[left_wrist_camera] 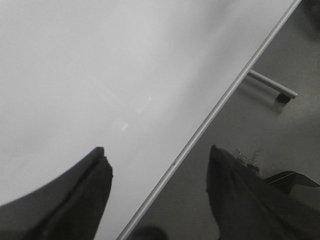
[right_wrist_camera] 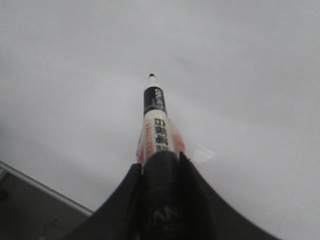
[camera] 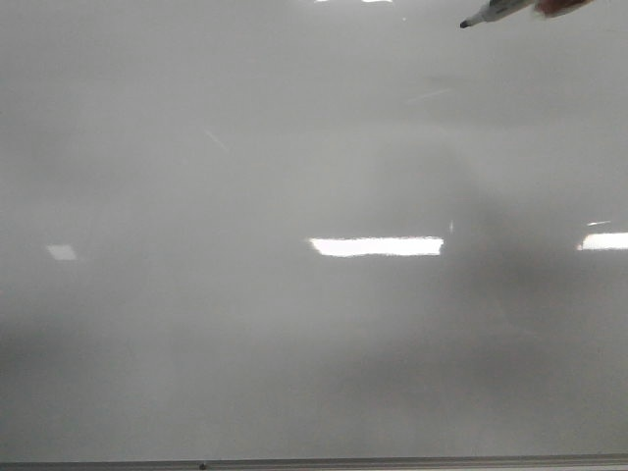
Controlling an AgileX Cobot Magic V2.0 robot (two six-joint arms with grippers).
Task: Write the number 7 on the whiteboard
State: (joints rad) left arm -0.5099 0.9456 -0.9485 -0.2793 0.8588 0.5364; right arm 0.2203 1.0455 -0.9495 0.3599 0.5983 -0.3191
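The whiteboard [camera: 245, 353] fills the front view, glossy pale grey with bright reflections and no drawn mark on it; no number 7 shows. A marker [camera: 496, 13] with a black tip pokes in at the top right corner of the front view. In the right wrist view my right gripper [right_wrist_camera: 160, 162] is shut on the marker [right_wrist_camera: 155, 120], whose black tip points at the whiteboard [right_wrist_camera: 240, 65]. My left gripper [left_wrist_camera: 157, 160] is open and holds nothing, hanging over the whiteboard's [left_wrist_camera: 90, 65] frame edge [left_wrist_camera: 210, 117].
The board's thin grey frame [camera: 392, 461] runs along the near edge in the front view. Beyond the frame in the left wrist view lie a dark floor [left_wrist_camera: 280, 130] and a metal leg [left_wrist_camera: 272, 86].
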